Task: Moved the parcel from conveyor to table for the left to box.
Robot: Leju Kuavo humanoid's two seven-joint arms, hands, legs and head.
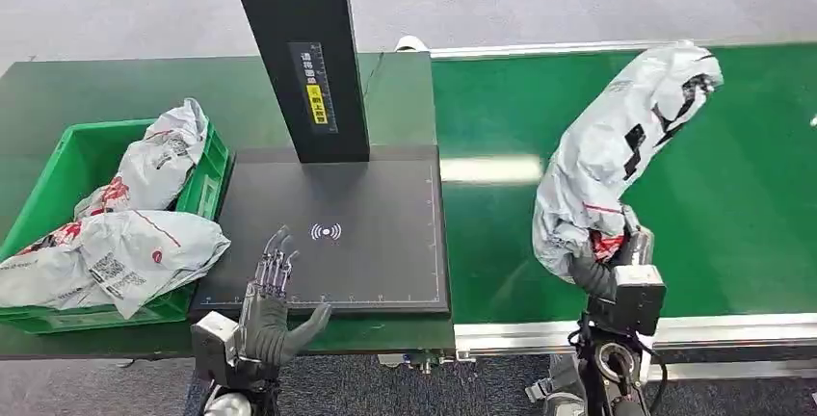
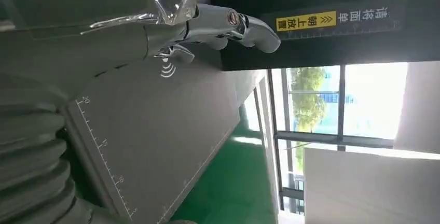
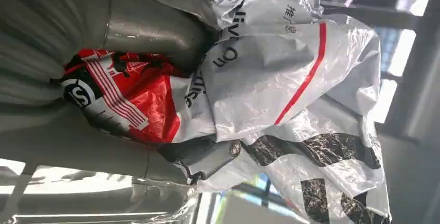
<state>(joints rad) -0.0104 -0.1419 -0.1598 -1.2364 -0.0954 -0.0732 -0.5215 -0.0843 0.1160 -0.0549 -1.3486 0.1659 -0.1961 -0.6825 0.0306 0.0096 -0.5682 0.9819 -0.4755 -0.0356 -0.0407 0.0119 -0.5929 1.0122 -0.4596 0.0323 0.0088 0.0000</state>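
Right hand grips parcel over conveyor; left hand spread, empty, beside crate.

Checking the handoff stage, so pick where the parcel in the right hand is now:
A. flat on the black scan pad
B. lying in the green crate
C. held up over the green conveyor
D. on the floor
C: the right hand grips the parcel by its lower end above the green conveyor, apart from the black pad.

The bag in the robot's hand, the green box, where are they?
bag (image 1: 617, 146), head view, on its white middle.
green box (image 1: 72, 151), head view, on its inside wall.
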